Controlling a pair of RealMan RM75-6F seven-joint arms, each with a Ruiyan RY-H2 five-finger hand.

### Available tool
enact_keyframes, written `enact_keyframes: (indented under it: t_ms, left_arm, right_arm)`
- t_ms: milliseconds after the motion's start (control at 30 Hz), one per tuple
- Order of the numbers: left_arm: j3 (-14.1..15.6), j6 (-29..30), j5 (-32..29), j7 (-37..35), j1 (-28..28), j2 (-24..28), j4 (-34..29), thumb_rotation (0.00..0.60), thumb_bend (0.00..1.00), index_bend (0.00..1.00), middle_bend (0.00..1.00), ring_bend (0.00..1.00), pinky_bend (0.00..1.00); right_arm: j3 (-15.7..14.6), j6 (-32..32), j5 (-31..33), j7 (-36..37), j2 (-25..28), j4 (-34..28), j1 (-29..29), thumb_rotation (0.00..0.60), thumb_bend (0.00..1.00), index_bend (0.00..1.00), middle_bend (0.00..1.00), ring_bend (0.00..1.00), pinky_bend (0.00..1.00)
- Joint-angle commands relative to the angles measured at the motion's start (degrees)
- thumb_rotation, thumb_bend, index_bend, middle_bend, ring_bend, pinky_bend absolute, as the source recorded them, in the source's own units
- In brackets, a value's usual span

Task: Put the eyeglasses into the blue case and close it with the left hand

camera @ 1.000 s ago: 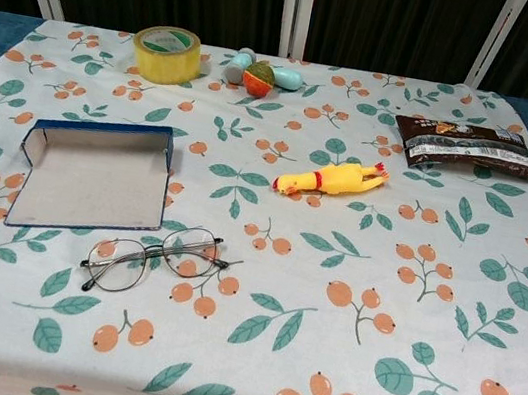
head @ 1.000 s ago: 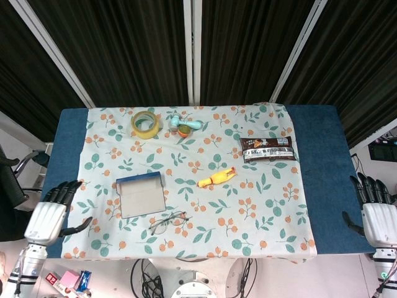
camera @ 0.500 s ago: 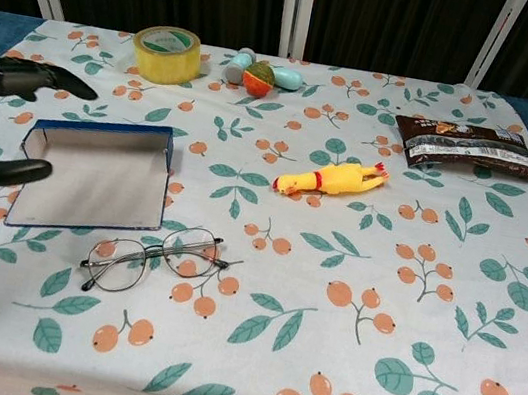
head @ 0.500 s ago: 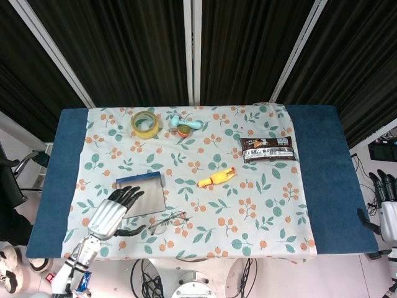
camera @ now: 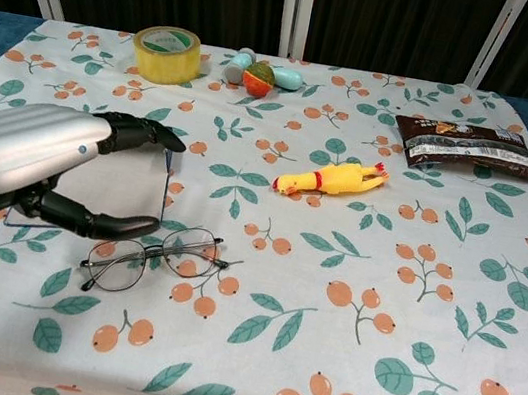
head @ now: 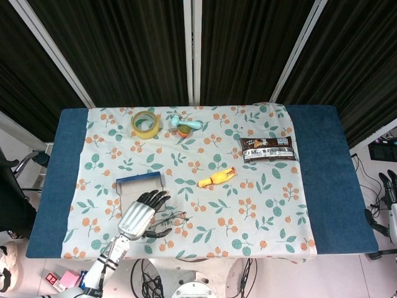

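The eyeglasses lie folded on the floral cloth, lenses up, just in front of the blue case. The case lies open with its grey inside showing. My left hand hovers over the case, hiding much of it. Its fingers are spread and its thumb reaches toward the glasses' left lens, and it holds nothing. My right hand shows only at the right edge of the head view, off the table, with its fingers extended and empty.
A yellow tape roll and a teal toy with an orange ball sit at the back. A yellow rubber chicken lies mid-table. A brown snack packet is at the back right.
My left hand has moved from the table's left edge to the right, over the blue case and close to the glasses. My right hand has drawn further out of view. The objects have not moved.
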Motion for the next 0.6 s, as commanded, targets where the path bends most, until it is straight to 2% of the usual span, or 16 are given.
enact_keyframes:
  t_ms: [33, 133, 333, 433, 600]
  left_arm:
    - [0.38, -0.27, -1.15, 3.46, -0.63, -2.3, 1.51, 0.232, 0.16, 0.12, 0.1, 0.09, 0.19]
    - [0.62, -0.31, -1.96, 5.09, -0.81, -3.0, 1.88, 0.299, 0.16, 0.12, 0.1, 0.09, 0.19]
    - [1.03, -0.48, -4.49, 8.56, -0.9, -3.39, 2.18, 0.372, 0.16, 0.14, 0.1, 0.09, 0.19]
    - [1.05, -0.66, -6.14, 9.43, -0.9, -3.77, 1.98, 0.397, 0.16, 0.17, 0.1, 0.09, 0.19]
    - [0.51, -0.6, -7.93, 9.07, -1.12, -4.6, 2.14, 0.401, 0.16, 0.21, 0.09, 0.09, 0.19]
  right_arm:
    - [0.05, 0.09, 0.14, 0.2, 0.02, 0.04, -0.16, 0.6, 0.22, 0.0, 0.0, 0.0, 0.0]
    - [0.02, 0.07, 0.24, 0.4, 0.05, 0.15, -0.32, 0.6, 0.23, 0.0, 0.0, 0.0, 0.0]
    - [0.08, -0.21, 0.25, 0.66, -0.15, 0.46, -0.25, 0.6, 0.23, 0.0, 0.0, 0.0, 0.0]
    - [0.04, -0.39, 0.14, 0.53, -0.37, 0.58, -0.15, 0.6, 0.23, 0.0, 0.0, 0.0, 0.0]
    - [0.01, -0.83, 0.33, 0.33, -0.7, 0.71, -0.05, 0.6, 0.23, 0.0, 0.0, 0.0, 0.0]
